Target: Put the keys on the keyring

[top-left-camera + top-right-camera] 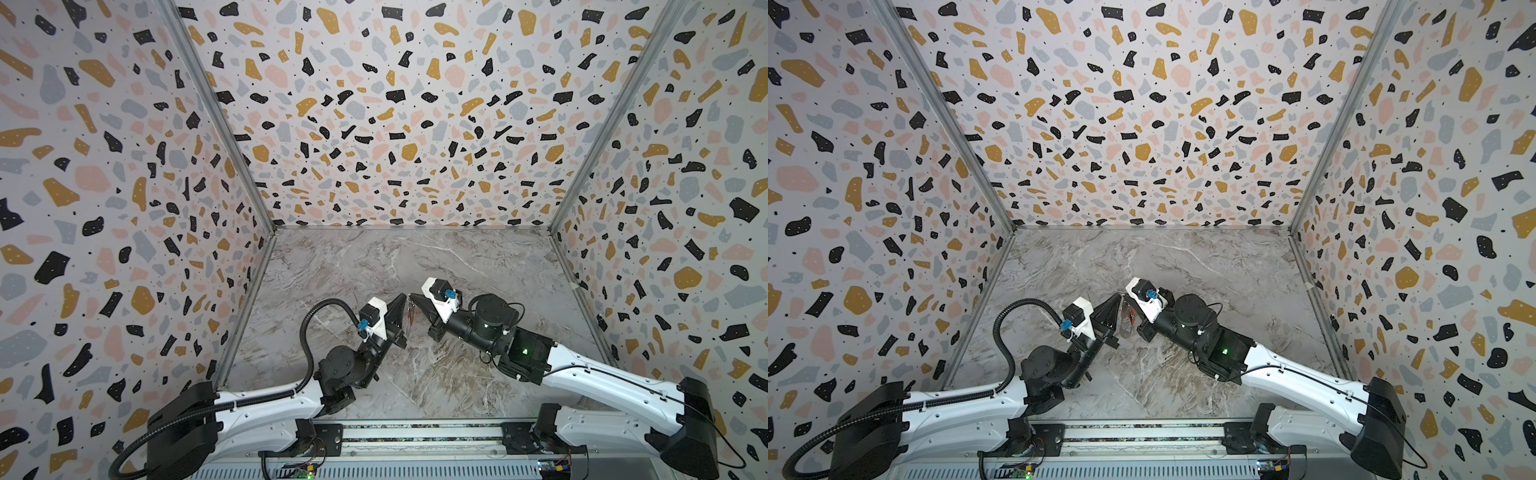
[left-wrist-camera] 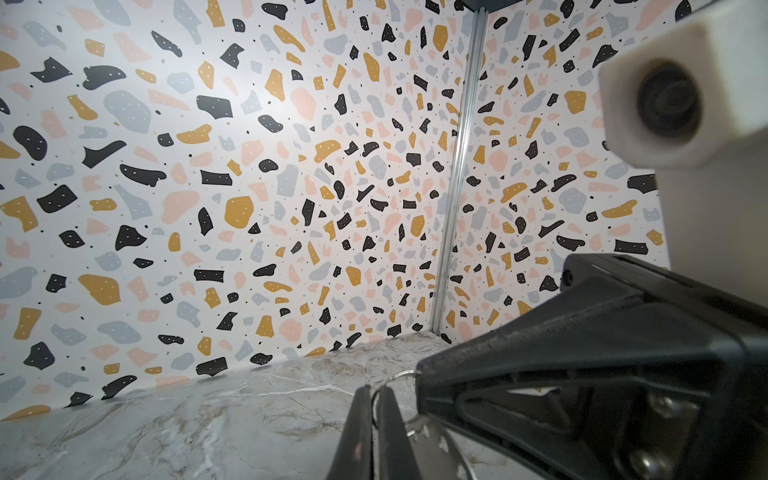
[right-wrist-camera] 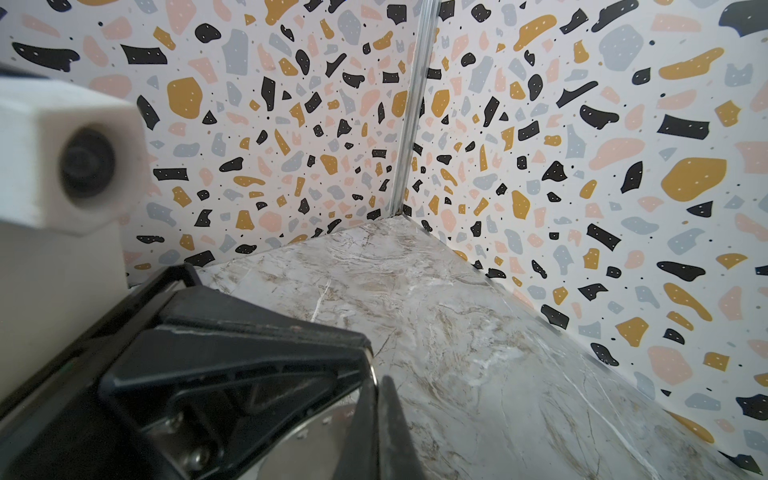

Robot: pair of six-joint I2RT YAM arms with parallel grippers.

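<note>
Both arms are meeting above the bench point(image 1: 374, 257), near its middle, slightly toward the front edge. The left gripper point(image 1: 404, 296) and the right gripper point(image 1: 412, 296) are pointing tip to tip, almost touching, clear of the bench surface.

The left gripper's jaws are closing fully on a thin wire ring point(image 2: 375, 409), which is showing between its fingers point(image 2: 362, 424) in the left wrist view. The right gripper's jaws are also standing fully closed. A bright sliver of metal is appearing between its fingers point(image 3: 394, 415) in the right wrist view, but what it belongs to cannot be told.

The keyring point(image 1: 1124, 330) is hanging below the two tips, above the bench and not resting on it. The keys are hanging beside it as a red-orange tag point(image 1: 1132, 316). Both top views are showing them too small to separate; they are possibly already threaded on the keyring.
</note>
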